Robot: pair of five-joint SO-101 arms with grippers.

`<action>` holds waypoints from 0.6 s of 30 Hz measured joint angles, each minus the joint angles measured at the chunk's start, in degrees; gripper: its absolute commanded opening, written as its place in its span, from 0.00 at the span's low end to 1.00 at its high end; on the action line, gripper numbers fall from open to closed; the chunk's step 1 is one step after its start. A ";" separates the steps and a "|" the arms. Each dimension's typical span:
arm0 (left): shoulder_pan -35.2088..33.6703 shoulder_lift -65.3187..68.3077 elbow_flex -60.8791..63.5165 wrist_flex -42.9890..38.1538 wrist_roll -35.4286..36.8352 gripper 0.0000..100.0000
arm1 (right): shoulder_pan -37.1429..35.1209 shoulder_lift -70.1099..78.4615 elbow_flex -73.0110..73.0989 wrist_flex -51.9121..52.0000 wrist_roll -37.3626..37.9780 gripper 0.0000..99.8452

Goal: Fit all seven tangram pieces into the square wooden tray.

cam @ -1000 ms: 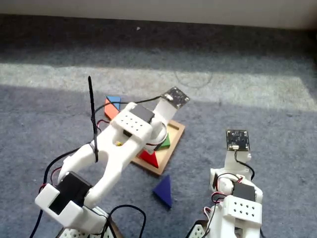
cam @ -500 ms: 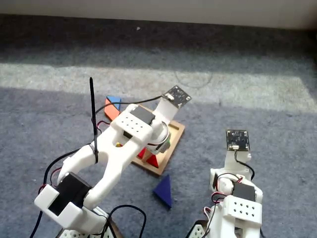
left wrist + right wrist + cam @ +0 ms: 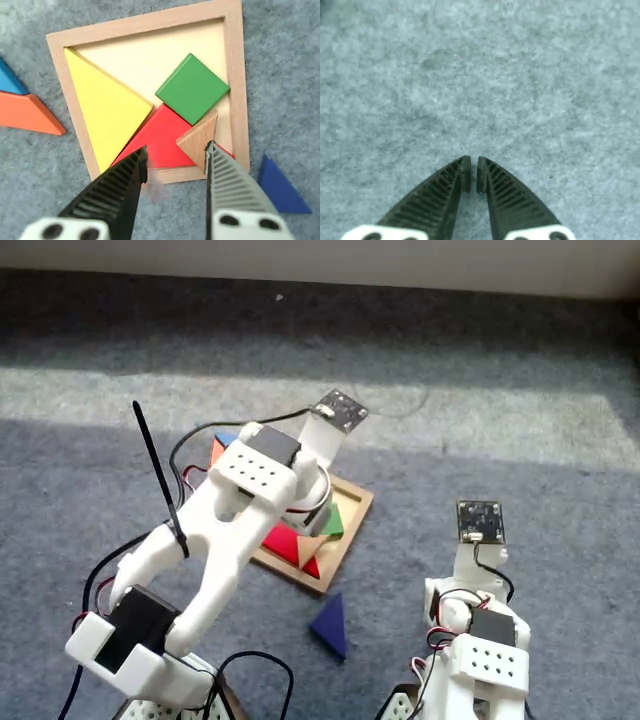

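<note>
Carrying surface: grey carpet-covered tabletop (image 3: 520, 420).
Tray: the square wooden tray (image 3: 150, 22) lies flat near the middle of the tabletop, a little toward its left edge, partly under the left arm in the high view.
In the tray: a large yellow triangle (image 3: 102, 107) lies along one wall. A red triangle (image 3: 160, 145) touches one of its short edges. A green square (image 3: 192, 89), turned cornerwise to the walls, touches the red piece. A small bare-wood triangle (image 3: 200, 140) sits by a tray corner against the green square, with red showing on both sides of it. Part of the tray floor is bare.
Outside the tray: a dark blue triangle (image 3: 330, 622) lies near the tray's nearest corner, toward the near edge. An orange piece (image 3: 27, 114) and a light blue piece (image 3: 10, 80) lie touching each other, just beside the tray on its far-left side.
Left claw (image 3: 177, 148): fingers apart, holding nothing, above the tray's rim by the red and bare-wood triangles.
Right claw (image 3: 470, 172): fingers together, holding nothing, over bare carpet toward the near right corner.
</note>
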State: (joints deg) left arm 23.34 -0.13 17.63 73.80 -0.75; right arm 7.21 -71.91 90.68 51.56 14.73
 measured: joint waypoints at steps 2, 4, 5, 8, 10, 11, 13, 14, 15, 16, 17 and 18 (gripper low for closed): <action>0.26 0.00 0.00 0.44 0.00 0.20 | 0.00 0.00 0.00 -0.18 0.00 0.03; 0.09 0.00 1.05 0.44 -0.35 0.20 | 0.00 0.00 0.00 -0.35 0.00 0.03; -0.35 0.00 1.93 0.26 -1.32 0.20 | 0.00 0.00 0.00 -0.35 0.00 0.03; -1.67 0.00 5.10 -3.52 -3.87 0.21 | 0.00 0.00 0.00 -0.35 0.00 0.03; -2.02 0.00 7.38 -6.86 -4.57 0.21 | 0.00 0.00 0.00 -0.35 0.00 0.03; -2.46 0.00 8.35 -8.44 -4.84 0.21 | 0.00 0.00 0.00 -0.35 0.00 0.03; -3.25 0.00 10.02 -10.81 -4.84 0.21 | 0.00 0.00 0.00 -0.35 0.00 0.03; -3.34 0.00 10.55 -11.69 -4.75 0.21 | 0.00 0.00 0.00 -0.35 0.00 0.03; -3.34 0.00 10.81 -12.22 -4.84 0.21 | 0.00 0.00 0.00 -0.35 0.00 0.03; -3.25 0.00 10.90 -12.48 -4.84 0.20 | 0.00 0.00 0.00 -0.35 0.00 0.03; -3.08 -0.09 10.99 -12.66 -4.84 0.20 | 0.00 0.00 0.00 -0.35 0.00 0.03; -2.64 -0.09 10.99 -12.75 -4.84 0.20 | 0.00 0.00 0.00 -0.35 0.00 0.03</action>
State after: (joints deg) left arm 20.70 -0.22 28.62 61.05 -5.58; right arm 7.21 -71.91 90.68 51.21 14.73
